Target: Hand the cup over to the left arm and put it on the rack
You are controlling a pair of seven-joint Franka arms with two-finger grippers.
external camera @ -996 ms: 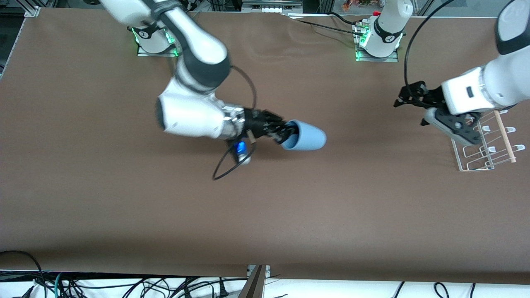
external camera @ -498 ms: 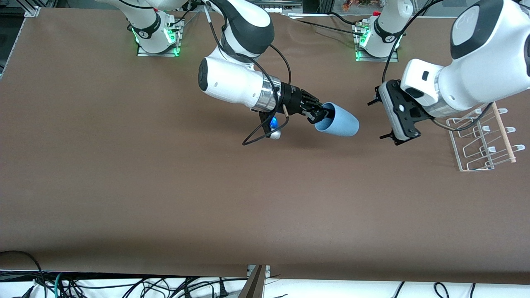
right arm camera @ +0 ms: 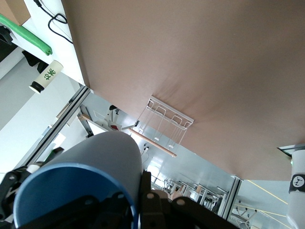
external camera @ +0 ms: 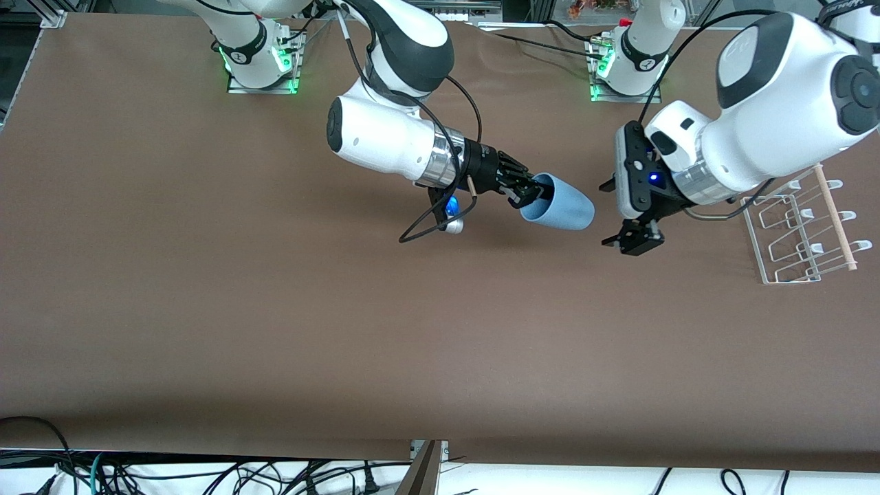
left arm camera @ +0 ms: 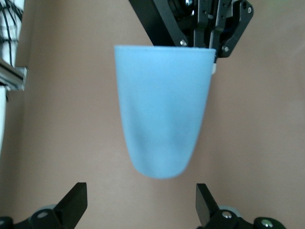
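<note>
the right gripper [external camera: 526, 194] is pinching the rim of the cup [external camera: 558, 205], one finger inside the mouth and one outside, and is holding the light-blue tumbler on its side in the air over the middle of the table [external camera: 206, 309], closed base pointing at the left arm. the left gripper [external camera: 619, 214] is facing that base just beside it, its two fingers [left arm camera: 71, 205] spread wide to either side and not touching the cup. the rack [external camera: 801, 234] is sitting at the left arm's end of the table, near the left arm [external camera: 756, 137]. the likely risks: the cup is tapering toward its rounded base, so a shallow grasp there is liable to squeeze it out; a rim pinch is a thin hold, so a nudge from the incoming fingers may be enough to tilt it; and if the right gripper is letting go before the left has clamped, the cup is dropping to the table.
</note>
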